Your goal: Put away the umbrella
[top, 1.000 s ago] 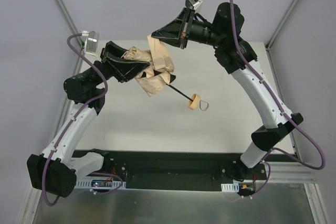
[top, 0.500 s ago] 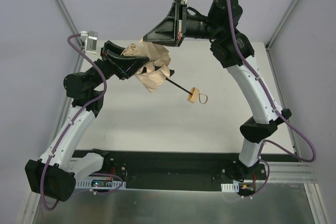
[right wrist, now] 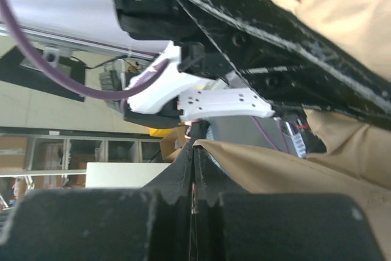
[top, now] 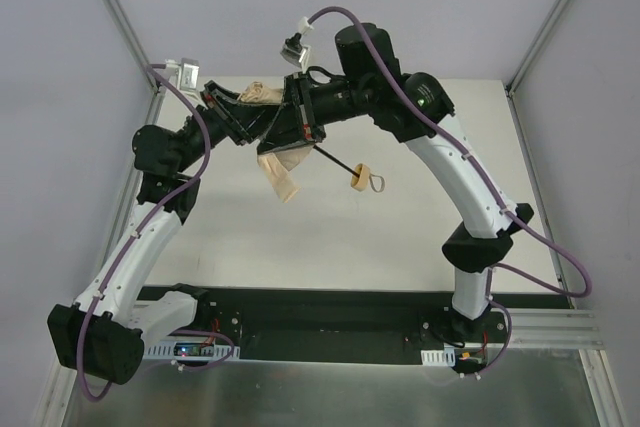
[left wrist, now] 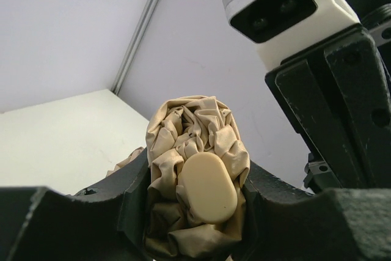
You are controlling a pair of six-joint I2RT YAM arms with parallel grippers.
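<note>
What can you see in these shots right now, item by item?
umbrella: one, beige fabric, bunched above the table between both hands.
shaft: one, dark, sticking out to the right of the fabric.
knob handle: one, pale, at the shaft's end.
table: one, white, beneath the arms.
cables: purple, along both arms.
left hand: black, shut on the bunched fabric.
right hand: black, shut at the fabric's edge.

Twin white-and-black arms, purple-cabled

Above the black base plate point(top: 330, 332), the left arm point(top: 140, 247) and right arm point(top: 470, 175) show white screw-dotted shells and black joints. A purple cable point(top: 330, 13) trails each. The left gripper point(left wrist: 195, 212) and right gripper point(right wrist: 192, 151) are matte black, the latter's inner edges toothed.
</note>
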